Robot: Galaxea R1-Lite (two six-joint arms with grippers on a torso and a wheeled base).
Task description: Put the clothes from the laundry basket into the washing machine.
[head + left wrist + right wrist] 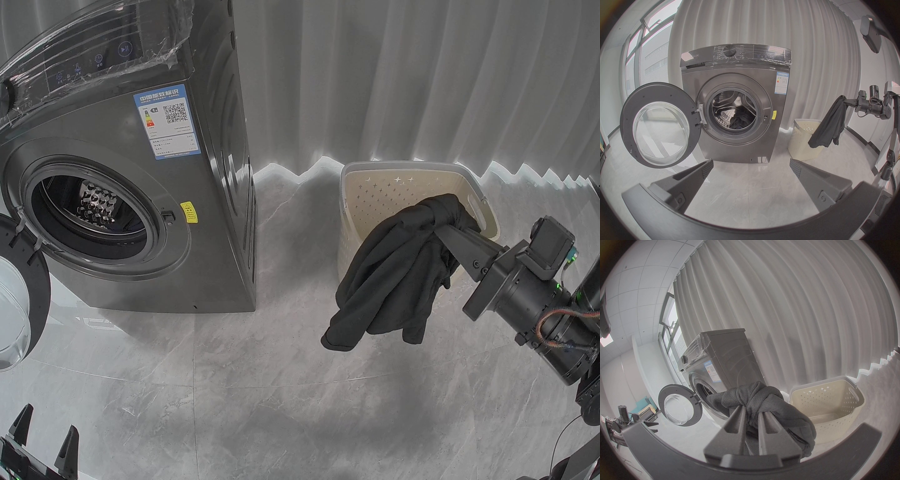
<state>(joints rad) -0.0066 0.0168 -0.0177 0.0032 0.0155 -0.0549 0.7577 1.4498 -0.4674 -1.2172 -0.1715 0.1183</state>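
My right gripper is shut on a dark grey garment and holds it in the air above the front rim of the cream laundry basket. The cloth hangs down in front of the basket's near wall. In the right wrist view the garment bunches around my fingers. The grey washing machine stands to the left with its round door swung open. Dark clothes lie inside the drum. My left gripper is low at the front left, open and holding nothing.
Pale curtains hang behind the basket and the machine. Bare grey tiled floor lies between the machine and the basket. The open door juts out to the machine's left, near my left arm.
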